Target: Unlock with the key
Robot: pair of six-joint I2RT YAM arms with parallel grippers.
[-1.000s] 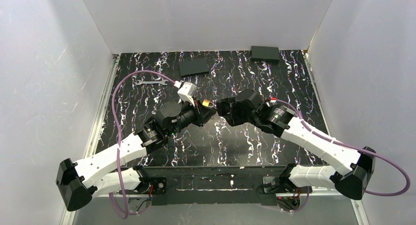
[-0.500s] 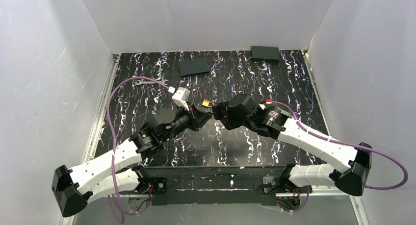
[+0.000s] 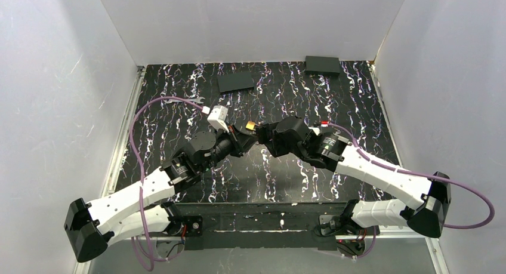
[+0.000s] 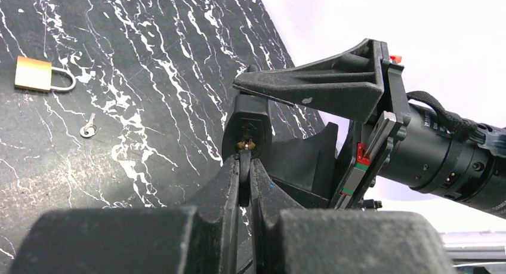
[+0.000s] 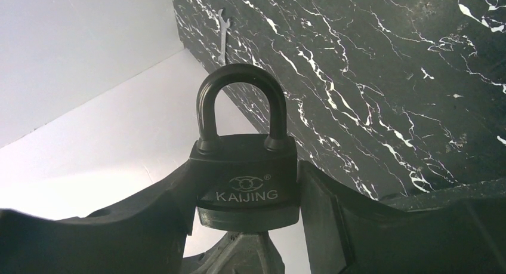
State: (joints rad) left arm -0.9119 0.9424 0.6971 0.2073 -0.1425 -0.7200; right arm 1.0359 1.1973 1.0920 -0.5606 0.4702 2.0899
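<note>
Over the middle of the black marbled worktop (image 3: 358, 107), the right gripper (image 3: 270, 134) is clamped on the body of a black padlock (image 5: 246, 187). The left gripper (image 4: 243, 159), fingers pinched together, meets the lock's keyhole end. A brass padlock (image 4: 34, 74) lies on the worktop nearby, and a wrench (image 5: 223, 38) towards the far left corner. The left gripper pinches the key (image 4: 244, 172), its blade apparently in the keyhole. A small silver key (image 4: 88, 129) lies near the brass padlock.

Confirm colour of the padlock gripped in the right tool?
The padlock is black all over, with a pale KAIJING mark on its body; it shows best in the right wrist view.
</note>
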